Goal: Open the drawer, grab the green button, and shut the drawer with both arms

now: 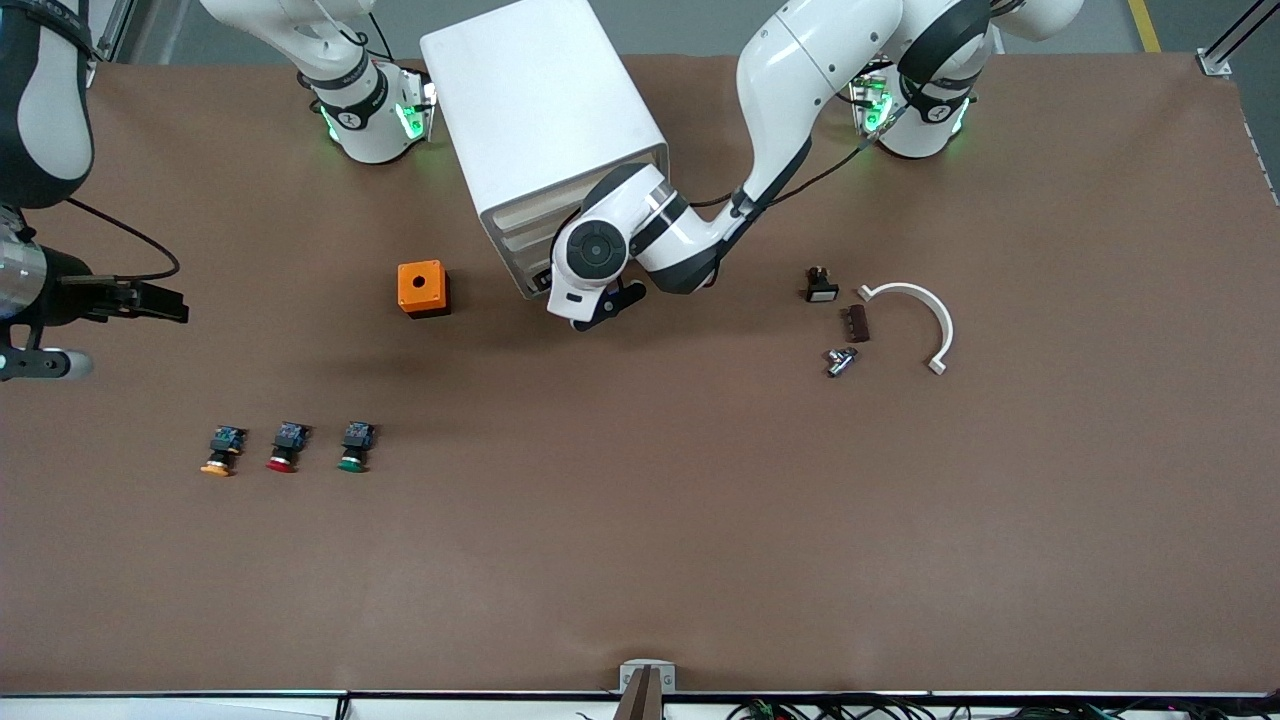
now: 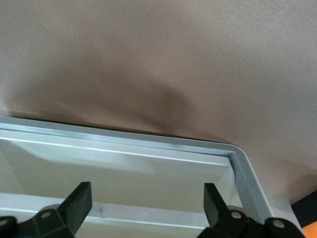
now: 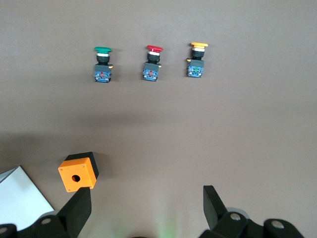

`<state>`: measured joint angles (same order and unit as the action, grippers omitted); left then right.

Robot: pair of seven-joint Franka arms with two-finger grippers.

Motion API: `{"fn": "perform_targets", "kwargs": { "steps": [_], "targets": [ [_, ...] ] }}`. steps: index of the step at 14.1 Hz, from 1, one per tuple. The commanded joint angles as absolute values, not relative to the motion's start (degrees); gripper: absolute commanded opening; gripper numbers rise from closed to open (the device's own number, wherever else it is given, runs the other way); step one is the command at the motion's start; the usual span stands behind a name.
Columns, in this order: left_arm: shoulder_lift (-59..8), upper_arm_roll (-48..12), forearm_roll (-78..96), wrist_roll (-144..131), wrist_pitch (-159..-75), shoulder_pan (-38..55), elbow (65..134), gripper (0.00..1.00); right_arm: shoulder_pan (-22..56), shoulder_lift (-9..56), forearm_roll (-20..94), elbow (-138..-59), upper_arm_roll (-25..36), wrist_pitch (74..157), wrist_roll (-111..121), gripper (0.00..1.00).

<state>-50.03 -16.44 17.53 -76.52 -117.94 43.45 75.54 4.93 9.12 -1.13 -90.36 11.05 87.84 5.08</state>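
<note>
From the front camera we see the left gripper (image 1: 597, 308) at the cabinet (image 1: 545, 125) face, by the lowest drawer (image 1: 520, 262), all drawers looking closed. The right gripper (image 1: 160, 300) waits raised at the right arm's end of the table. The green button (image 1: 354, 447) sits on the table nearer the camera, beside red (image 1: 287, 447) and orange (image 1: 222, 451) buttons, not in any drawer. We judge closing is the step in hand; next the left gripper needs to move away from the closed cabinet.

On the left wrist view, the left gripper (image 2: 147, 203) is spread and holds nothing, with the drawer (image 2: 119, 168) edge between its fingers.

On the right wrist view, the right gripper (image 3: 147, 204) is spread wide, empty, above bare table near the orange box (image 3: 77, 174). The green button (image 3: 102, 63) has open room around it.
</note>
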Motion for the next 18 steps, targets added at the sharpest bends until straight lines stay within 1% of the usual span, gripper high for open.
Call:
{"fn": "perform_targets", "kwargs": {
  "steps": [1,4,6,8,10,14,16,18],
  "targets": [
    [-50.62,-16.52,18.81,-77.78,-117.60,43.77,75.32,0.99,1.76,9.93,2.79,-88.68,10.72,86.66,8.08,1.00],
    [-49.49,-15.56,17.76,-77.78,-117.51,42.81,74.71,0.99,2.11,9.93,2.64,-87.38,10.46,86.57,7.82,1.00],
    [-46.86,-12.58,17.58,-77.70,-116.81,40.97,74.53,0.99,2.28,10.19,2.72,-84.57,10.46,86.57,7.65,1.00],
    [-42.74,-10.47,16.71,-77.43,-116.10,38.95,74.09,0.99,1.94,10.20,2.73,-82.36,10.46,86.57,7.65,1.00],
    [-36.76,-9.93,11.37,-76.65,-115.58,35.09,74.18,0.99,1.15,10.11,3.42,-81.30,10.90,86.22,7.82,1.00],
    [-29.72,-10.02,8.53,-70.07,-108.30,25.86,74.27,0.99,0.79,9.84,3.34,-77.97,10.90,81.65,8.35,1.00],
    [-26.91,-10.02,8.61,-64.98,-104.96,21.47,74.27,0.99,0.97,9.32,3.08,-77.96,10.64,80.08,7.83,1.00],
    [-23.57,-9.93,8.44,-61.98,-98.48,17.69,74.35,0.99,0.88,8.79,3.43,-77.96,10.81,78.14,8.35,1.00]
  ]
}}
